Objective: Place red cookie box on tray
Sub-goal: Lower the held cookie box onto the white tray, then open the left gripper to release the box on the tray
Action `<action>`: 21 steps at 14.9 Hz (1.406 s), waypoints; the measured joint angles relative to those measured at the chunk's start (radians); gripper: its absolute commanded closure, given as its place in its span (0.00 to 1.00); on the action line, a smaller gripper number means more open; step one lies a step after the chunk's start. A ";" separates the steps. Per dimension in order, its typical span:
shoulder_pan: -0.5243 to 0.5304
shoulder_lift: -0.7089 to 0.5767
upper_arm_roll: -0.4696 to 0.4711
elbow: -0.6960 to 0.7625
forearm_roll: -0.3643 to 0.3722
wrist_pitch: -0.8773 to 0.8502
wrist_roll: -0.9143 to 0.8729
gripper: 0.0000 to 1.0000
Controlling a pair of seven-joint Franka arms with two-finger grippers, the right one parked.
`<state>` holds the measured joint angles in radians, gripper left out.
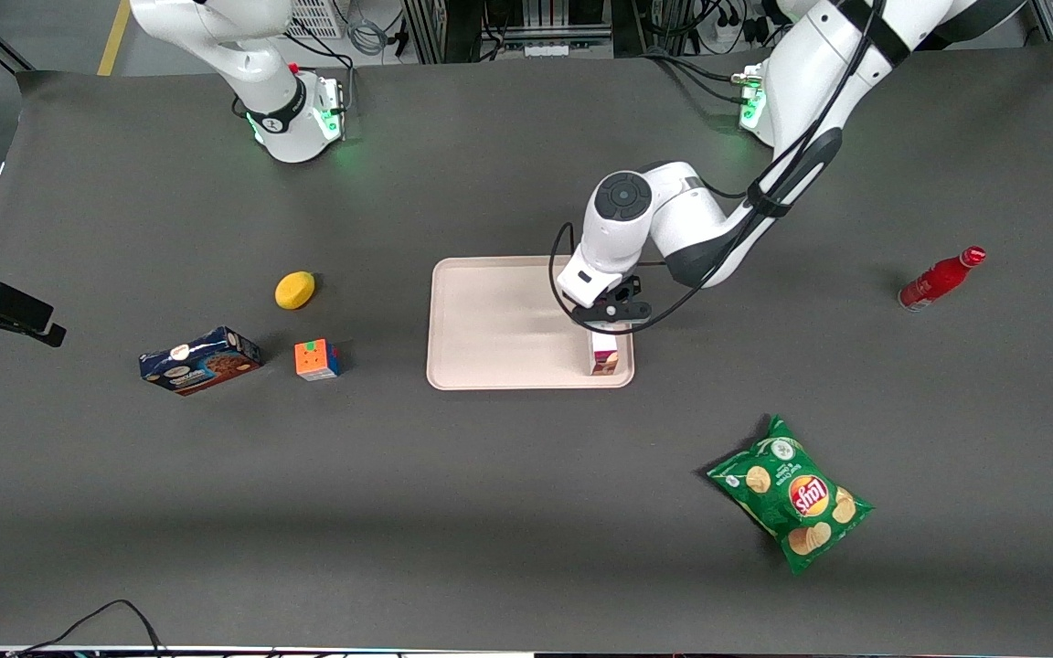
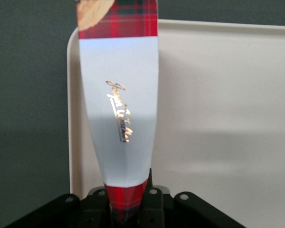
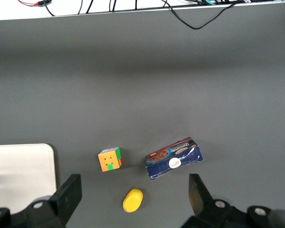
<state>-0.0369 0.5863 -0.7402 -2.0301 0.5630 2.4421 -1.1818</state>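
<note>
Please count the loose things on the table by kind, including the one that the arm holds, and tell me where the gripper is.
Cookie boxes: 2, the red cookie box and the blue cookie box
Trays: 1, the tray
Bottles: 1, the red bottle
Chip bags: 1
Puzzle cubes: 1
Lemons: 1
Total: 7
The gripper is above the tray, shut on the red cookie box.

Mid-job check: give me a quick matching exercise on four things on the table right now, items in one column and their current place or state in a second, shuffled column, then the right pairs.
Items:
1. red cookie box
2. red bottle
3. chip bag
4. blue cookie box

Places or states:
A. lying on the mat toward the working arm's end
B. beside the colour cube, toward the parked arm's end
C. held on end by the gripper, over a corner of the tray
D. flat on the mat, nearer the front camera than the tray

Pairs: 1-C, 2-A, 3-D, 4-B
</note>
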 measured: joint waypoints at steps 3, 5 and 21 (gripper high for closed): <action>0.000 0.012 0.000 0.001 0.007 0.001 -0.001 0.78; -0.001 0.018 0.000 0.007 0.009 0.001 -0.002 0.52; -0.002 0.030 0.016 0.089 0.020 -0.039 -0.005 0.00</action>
<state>-0.0392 0.6163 -0.7241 -1.9413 0.5826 2.4031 -1.1864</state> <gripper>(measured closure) 0.000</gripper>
